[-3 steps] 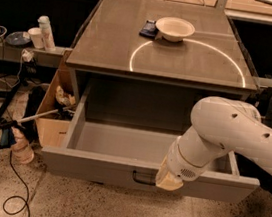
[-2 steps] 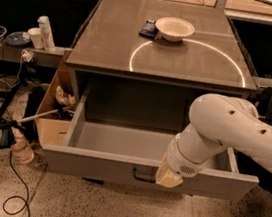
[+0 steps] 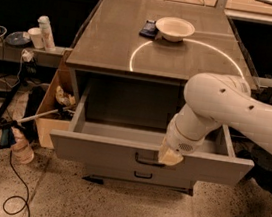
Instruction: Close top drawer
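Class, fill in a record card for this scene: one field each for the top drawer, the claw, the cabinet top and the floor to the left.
top drawer: pulled far out of the cabinet, open
handle: dark, at the centre of the drawer's front panel
claw: at the front panel's upper edge, just right of the handle
cabinet top: holds a white bowl with a small dark object beside it on the left
floor, left: cardboard box beside the cabinet
task state: drawer not yet closed
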